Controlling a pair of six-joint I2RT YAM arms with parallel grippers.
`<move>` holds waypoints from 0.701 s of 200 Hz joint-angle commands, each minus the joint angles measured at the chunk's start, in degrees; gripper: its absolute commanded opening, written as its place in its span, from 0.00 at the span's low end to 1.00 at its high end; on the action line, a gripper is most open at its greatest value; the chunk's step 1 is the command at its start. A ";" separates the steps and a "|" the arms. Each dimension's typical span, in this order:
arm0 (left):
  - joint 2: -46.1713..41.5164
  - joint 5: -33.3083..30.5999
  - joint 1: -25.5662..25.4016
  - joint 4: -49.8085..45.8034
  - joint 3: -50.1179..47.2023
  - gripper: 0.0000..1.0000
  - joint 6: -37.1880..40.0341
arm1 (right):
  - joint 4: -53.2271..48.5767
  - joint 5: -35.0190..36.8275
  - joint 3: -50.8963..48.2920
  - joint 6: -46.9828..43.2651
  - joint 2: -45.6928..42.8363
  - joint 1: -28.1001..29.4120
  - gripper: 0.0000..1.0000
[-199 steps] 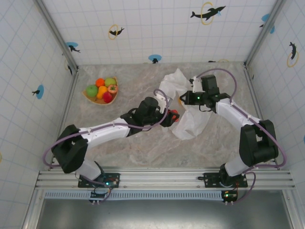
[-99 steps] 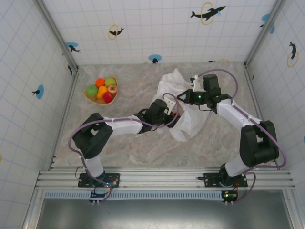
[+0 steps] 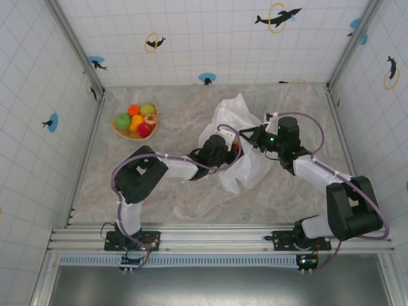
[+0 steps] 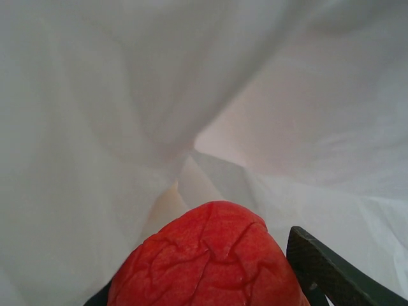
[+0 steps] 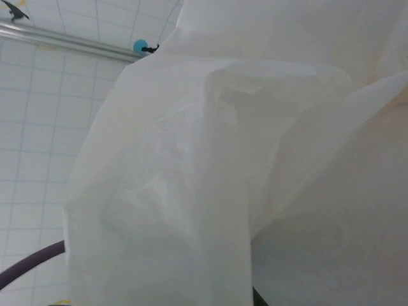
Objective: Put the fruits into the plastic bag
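Observation:
My left gripper [image 4: 205, 288] is opening around a wrinkled red fruit [image 4: 207, 252], its dark fingers [image 4: 322, 271] showing beside it. It is pushed inside the white plastic bag [image 4: 127, 95], whose walls surround it. From above, the left gripper [image 3: 232, 148] sits in the bag's mouth. The plastic bag [image 3: 245, 169] lies crumpled at mid-table, its edge lifted by my right gripper [image 3: 247, 136], which is shut on it. In the right wrist view the bag [image 5: 210, 166] drapes over the jaws. Several more fruits [image 3: 136, 120], green, orange, yellow and red, sit at the back left.
The remaining fruits rest in an orange-tan wedge-shaped tray [image 3: 118, 131] near the left wall. Both arms cross the middle of the marble table [image 3: 178, 197]. Tiled walls and metal posts [image 3: 76, 48] enclose the table.
The left arm has reached further right, carrying the red fruit into the bag's mouth. The right gripper has turned, and the bag has bunched around the left gripper.

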 commanded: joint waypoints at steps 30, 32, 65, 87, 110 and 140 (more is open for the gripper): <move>6.33 0.85 -0.24 9.30 3.16 0.69 -7.92 | 13.05 3.42 -3.49 9.51 -1.88 1.22 0.00; 6.52 0.90 -0.27 9.49 3.25 0.70 -8.17 | 13.20 3.43 -3.60 9.62 -1.85 1.21 0.00; 8.45 0.82 -0.89 9.77 4.47 0.78 -8.74 | 13.36 3.35 -3.70 9.35 -1.06 1.13 0.00; 8.07 0.04 -0.89 8.99 4.26 0.83 -7.82 | 12.63 3.04 -3.50 8.57 -0.65 0.77 0.00; 6.95 -0.67 -0.83 7.92 3.83 0.86 -6.49 | 10.79 2.74 -3.07 6.65 -0.60 0.15 0.00; 3.54 -2.06 -0.74 7.09 1.52 0.88 -4.68 | 3.57 1.39 -0.70 -0.19 -0.29 -0.82 0.00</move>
